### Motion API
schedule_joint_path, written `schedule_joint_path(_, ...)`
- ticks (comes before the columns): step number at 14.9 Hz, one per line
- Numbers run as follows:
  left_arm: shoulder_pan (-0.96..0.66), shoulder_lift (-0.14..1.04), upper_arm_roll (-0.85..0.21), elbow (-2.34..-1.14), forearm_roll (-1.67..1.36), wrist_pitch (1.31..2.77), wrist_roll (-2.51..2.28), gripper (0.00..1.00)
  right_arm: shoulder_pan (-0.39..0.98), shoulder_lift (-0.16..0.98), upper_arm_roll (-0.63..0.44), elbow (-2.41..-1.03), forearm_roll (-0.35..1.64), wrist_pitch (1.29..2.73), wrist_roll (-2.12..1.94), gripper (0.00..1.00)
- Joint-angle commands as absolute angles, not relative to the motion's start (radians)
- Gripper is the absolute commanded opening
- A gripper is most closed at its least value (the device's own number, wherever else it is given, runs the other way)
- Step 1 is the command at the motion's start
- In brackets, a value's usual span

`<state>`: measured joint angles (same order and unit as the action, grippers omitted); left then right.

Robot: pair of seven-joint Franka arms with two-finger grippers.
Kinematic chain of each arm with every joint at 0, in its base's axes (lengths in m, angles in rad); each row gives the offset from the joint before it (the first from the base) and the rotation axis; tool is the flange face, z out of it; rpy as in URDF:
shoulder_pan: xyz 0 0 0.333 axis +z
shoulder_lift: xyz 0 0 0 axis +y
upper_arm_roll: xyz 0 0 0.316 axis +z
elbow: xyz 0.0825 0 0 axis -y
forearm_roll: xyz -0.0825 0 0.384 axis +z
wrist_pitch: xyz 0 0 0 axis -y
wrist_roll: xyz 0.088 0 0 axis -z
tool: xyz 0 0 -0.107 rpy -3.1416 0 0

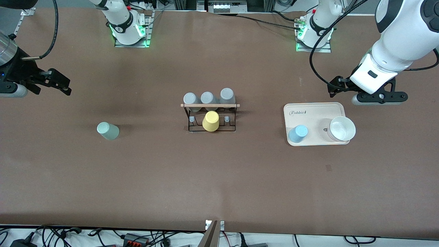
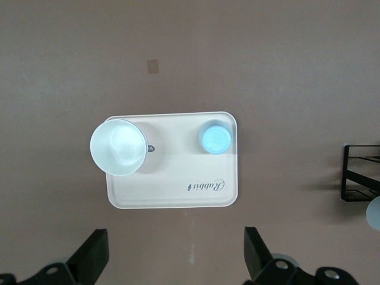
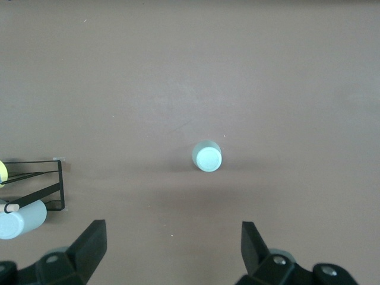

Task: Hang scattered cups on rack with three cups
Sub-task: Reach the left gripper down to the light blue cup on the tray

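while three grey cups [image 1: 208, 98] hang, two tumblers [image 1: 108, 131] stand loose.

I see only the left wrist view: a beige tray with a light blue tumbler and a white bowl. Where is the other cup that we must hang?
Observer: The pale mint green tumbler stands upside down on the bare brown table, toward the right arm's end.
Operator: Is the right gripper close to it?
Observer: The right gripper hangs open above it, holding nothing.
Operator: How full is the rack?
Observer: The small black wire rack carries three grey cups and one yellow cup; the two pegs beside the yellow cup are free.
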<state>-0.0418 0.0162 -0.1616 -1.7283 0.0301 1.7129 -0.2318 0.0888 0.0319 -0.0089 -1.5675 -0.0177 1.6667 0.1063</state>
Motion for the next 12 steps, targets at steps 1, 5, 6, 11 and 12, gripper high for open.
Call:
schedule_joint_path(1,-0.048,-0.005,-0.156,-1.749,0.015,1.727,-0.222,1.00,0.086,0.041,-0.006,-1.537,-0.003,1.641,0.106,1.00)
schedule_joint_path(5,-0.054,0.003,-0.158,-1.746,0.015,1.727,-0.228,1.00,0.083,0.041,-0.006,-1.536,-0.006,1.641,0.101,1.00)
schedule_joint_path(6,-0.058,0.006,-0.158,-1.743,0.015,1.727,-0.230,1.00,0.084,0.041,-0.006,-1.536,-0.009,1.643,0.098,1.00)
schedule_joint_path(11,-0.063,0.176,-0.158,-1.703,0.023,1.758,-0.219,1.00,0.083,0.041,-0.006,-1.536,-0.008,1.643,0.098,1.00)
schedule_joint_path(12,-0.066,0.211,-0.160,-1.704,0.029,1.796,-0.221,1.00,0.084,0.041,-0.006,-1.536,-0.008,1.643,0.098,1.00)
